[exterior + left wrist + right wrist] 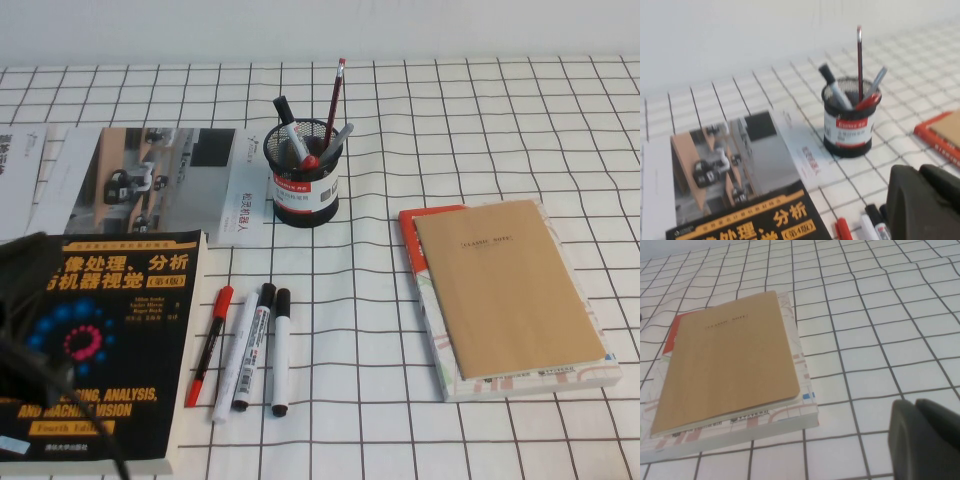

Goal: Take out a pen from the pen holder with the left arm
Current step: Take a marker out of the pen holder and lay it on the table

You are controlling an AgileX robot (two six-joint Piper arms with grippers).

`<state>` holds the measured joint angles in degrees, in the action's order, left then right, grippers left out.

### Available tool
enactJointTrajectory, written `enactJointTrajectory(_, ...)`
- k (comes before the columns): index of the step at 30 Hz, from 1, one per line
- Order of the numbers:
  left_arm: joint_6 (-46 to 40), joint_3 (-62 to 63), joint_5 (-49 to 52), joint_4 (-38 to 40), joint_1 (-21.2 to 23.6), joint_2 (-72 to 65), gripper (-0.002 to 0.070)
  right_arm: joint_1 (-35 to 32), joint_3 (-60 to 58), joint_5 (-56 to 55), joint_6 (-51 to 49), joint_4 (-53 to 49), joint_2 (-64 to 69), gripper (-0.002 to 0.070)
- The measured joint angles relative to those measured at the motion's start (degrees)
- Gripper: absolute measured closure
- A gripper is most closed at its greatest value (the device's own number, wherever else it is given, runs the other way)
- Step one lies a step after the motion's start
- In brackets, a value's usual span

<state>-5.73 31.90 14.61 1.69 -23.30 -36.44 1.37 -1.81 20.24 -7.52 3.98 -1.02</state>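
Observation:
The black mesh pen holder (pixel 305 185) (pixel 847 125) stands at the middle back of the table. A tall red pencil (pixel 335 95) (pixel 859 60), a black-capped marker (pixel 288 115) (pixel 832 82) and a grey pen (pixel 340 135) (pixel 877 82) stick out of it. Several pens lie in front of it on the cloth: a red pen (pixel 208 345) (pixel 842 230) and markers (pixel 255 345). My left gripper (pixel 917 172) is shut and empty, hovering above the left part of the black textbook, well short of the holder. My left arm (pixel 30 300) shows dark at the lower left. My right gripper (pixel 914 405) is shut, over bare cloth.
A black textbook (pixel 95 350) lies at the front left, and a magazine (pixel 150 180) lies behind it. A tan notebook (pixel 505 295) (pixel 730 365) tops a small stack of books on the right. A white grid cloth (pixel 400 400) covers the table.

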Motion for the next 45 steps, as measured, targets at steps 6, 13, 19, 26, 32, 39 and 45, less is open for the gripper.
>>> enactJointTrajectory(6, 0.0, -4.5, 4.2, 0.0, 0.0, 12.0, 0.0676, 0.0, 0.0, 0.0, 0.0, 0.0, 0.0, 0.0692)
enactJointTrajectory(13, 0.0, -4.7, 16.3, 0.0, 0.0, 16.4, 0.0677, 0.0, 0.0, 0.0, 0.0, 0.0, 0.0, 0.0692)
enactJointTrajectory(19, 0.0, -4.7, 22.1, 0.0, 0.0, 16.4, 0.0677, 0.0, 0.0, 0.0, 0.0, 0.0, 0.0, 0.0693)
enactJointTrajectory(26, 0.0, -5.0, 23.0, -1.7, 0.0, 16.4, 0.0677, 0.0, 0.0, 0.0, 0.0, 0.0, 0.0, 0.0693)
enactJointTrajectory(32, 1.4, -12.2, 11.4, -6.8, 2.1, 21.8, 0.0677, 0.0, 0.0, 0.0, 0.0, 0.0, 0.0, 0.0692)
enactJointTrajectory(39, 1.9, -26.8, -5.4, -6.4, 11.9, 31.4, 0.0677, 0.0, 0.0, 0.0, 0.0, 0.0, 0.0, 0.0692)
enactJointTrajectory(45, 2.1, -33.0, -7.0, -5.1, 16.3, 36.8, 0.0677, 0.0, 0.0, 0.0, 0.0, 0.0, 0.0, 0.0692)
